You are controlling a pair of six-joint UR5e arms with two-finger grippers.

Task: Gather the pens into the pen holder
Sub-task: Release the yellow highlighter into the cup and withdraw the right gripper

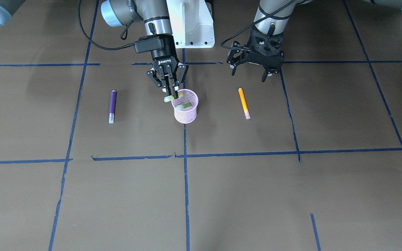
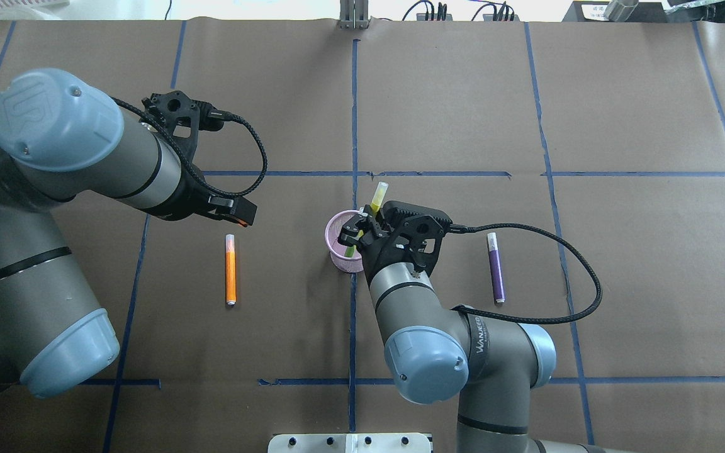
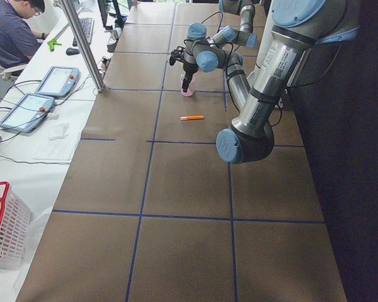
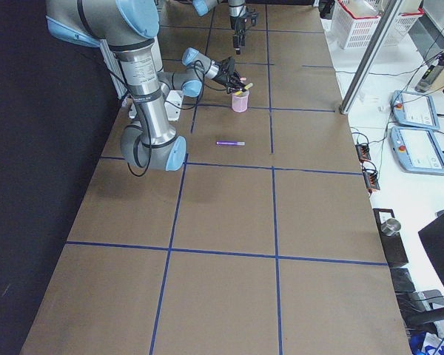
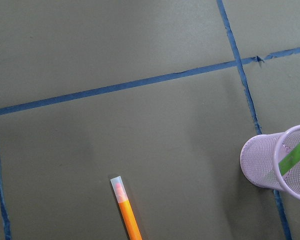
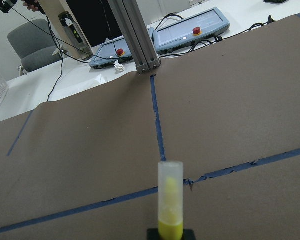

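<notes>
Right gripper (image 1: pixel 171 93) — pitched down over pen holder (image 1: pixel 186 115), clamped on yellow pen (image 2: pixel 378 198) — pen tilted, cap end up, away from robot.

The left wrist view's edge cuts off the orange pen (image 5: pixel 128 214).

In the overhead view the pen holder (image 2: pixel 339 250) stands at the centre of the table (image 2: pixel 620 283), on a tape line (image 2: pixel 352 327). The first pen (image 2: pixel 379 194) leans in it, lower end inside and upper end tilted toward the top of the frame, clasped by the right gripper (image 2: pixel 362 229) above the holder. The second pen (image 2: pixel 231 269) lies flat left of the holder and the third pen (image 2: pixel 496 267) right of it, both well apart from it. The left gripper (image 1: pixel 250 75) hangs near the second pen's end.
</notes>
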